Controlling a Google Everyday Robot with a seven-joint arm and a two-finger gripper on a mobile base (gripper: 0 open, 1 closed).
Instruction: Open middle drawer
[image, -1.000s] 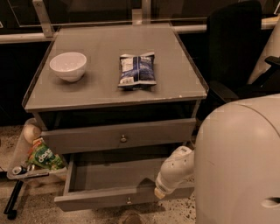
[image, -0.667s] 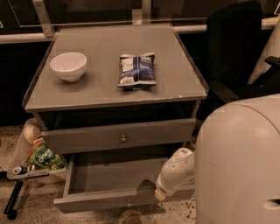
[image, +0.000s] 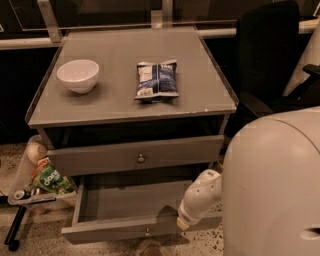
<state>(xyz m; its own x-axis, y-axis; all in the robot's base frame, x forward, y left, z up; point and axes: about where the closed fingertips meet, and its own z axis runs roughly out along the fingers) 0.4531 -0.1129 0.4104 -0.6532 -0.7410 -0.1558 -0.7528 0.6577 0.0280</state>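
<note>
A green packet (image: 50, 180) lies in a clear bin at the left. On the grey cabinet top (image: 115, 102) sit a white bowl (image: 78, 75) at the left and a blue snack bag (image: 156, 81) near the centre. The upper drawer (image: 135, 157) is shut. Below it, the middle drawer (image: 130, 202) stands pulled out toward the near side. My gripper (image: 184, 220) is at that drawer's right front corner; I cannot tell whether it is open or closed.

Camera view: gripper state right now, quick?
Gripper: open or closed cannot be told; it sits at the right end of the pulled-out middle drawer.
</note>
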